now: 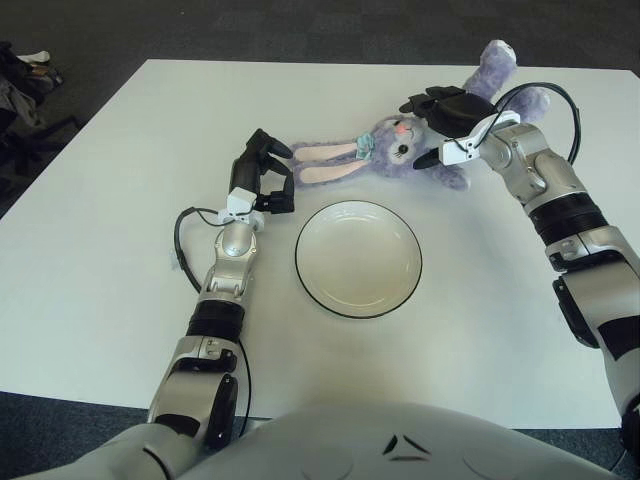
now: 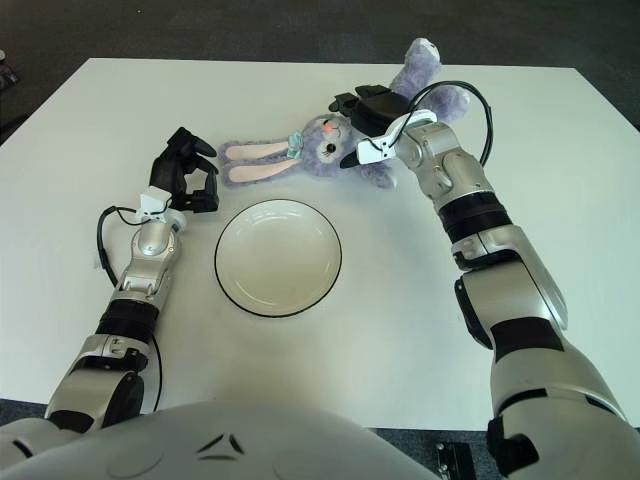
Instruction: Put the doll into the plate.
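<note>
Right hand fingers spread apart, black, held over the doll's body just right of its head; thumb tip above the near side of the body, other fingers on the far side. Hovering just over the plush, not squeezed closed around it, nothing lifted. Wrist and silver forearm run back right and near, with a black cable looping over the wrist.

Left hand fingers loosely curled, not closed on anything, sitting just left of the doll's long ears; fingertip close to the ear tips, contact cannot be told. Left forearm stretches near-left along the table, and a black cable loops beside it.

Doll: purple plush rabbit lying flat on the table, far side, right of centre. Ears point left, pink inner ears up, face up, small teal bow at the ear base; one leg sticks out to the far right past the right hand.

Plate: white, dark rim, empty, at table centre, just near of the doll's head, not touching it. It lies between the two arms.
</note>
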You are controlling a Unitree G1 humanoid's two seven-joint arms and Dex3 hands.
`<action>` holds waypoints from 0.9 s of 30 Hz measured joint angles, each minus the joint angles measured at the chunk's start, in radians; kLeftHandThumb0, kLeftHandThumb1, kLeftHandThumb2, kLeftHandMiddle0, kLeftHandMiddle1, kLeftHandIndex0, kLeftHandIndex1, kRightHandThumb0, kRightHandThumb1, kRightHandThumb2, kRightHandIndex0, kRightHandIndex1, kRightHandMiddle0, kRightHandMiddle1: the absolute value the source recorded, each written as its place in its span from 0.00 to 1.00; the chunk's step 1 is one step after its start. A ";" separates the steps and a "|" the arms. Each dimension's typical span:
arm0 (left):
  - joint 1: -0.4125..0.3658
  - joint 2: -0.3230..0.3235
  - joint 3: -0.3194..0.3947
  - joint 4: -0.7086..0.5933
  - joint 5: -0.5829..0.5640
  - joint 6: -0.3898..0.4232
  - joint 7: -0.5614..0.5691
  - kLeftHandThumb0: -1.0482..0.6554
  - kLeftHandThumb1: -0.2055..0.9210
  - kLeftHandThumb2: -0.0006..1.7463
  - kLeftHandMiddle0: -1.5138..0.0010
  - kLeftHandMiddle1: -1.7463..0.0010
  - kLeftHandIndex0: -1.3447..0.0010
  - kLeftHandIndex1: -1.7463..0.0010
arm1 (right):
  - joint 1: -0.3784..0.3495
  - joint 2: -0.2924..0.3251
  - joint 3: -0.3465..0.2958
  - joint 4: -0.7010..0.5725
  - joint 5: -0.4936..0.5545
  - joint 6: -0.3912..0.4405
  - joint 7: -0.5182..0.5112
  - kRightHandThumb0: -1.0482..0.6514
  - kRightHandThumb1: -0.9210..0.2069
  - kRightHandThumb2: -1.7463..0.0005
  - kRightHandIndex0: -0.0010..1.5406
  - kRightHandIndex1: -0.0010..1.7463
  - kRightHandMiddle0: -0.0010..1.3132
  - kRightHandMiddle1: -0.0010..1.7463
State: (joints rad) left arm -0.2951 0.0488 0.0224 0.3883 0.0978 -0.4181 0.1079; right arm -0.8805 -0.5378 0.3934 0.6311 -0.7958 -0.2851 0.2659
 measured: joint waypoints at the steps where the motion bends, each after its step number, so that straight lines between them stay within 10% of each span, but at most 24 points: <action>1: 0.001 0.000 0.000 -0.001 -0.001 0.000 0.000 0.61 0.45 0.77 0.66 0.00 0.63 0.00 | -0.004 0.001 0.000 0.009 0.007 -0.004 0.006 0.01 0.00 0.83 0.01 0.00 0.00 0.32; 27: 0.009 0.000 0.001 -0.015 -0.010 -0.014 0.007 0.61 0.43 0.78 0.65 0.00 0.62 0.00 | -0.068 0.038 0.002 0.227 0.162 -0.058 0.125 0.00 0.03 0.89 0.08 0.04 0.00 0.23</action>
State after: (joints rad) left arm -0.2862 0.0484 0.0231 0.3736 0.0875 -0.4322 0.1149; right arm -0.9482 -0.5001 0.3955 0.8585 -0.6338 -0.3433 0.3907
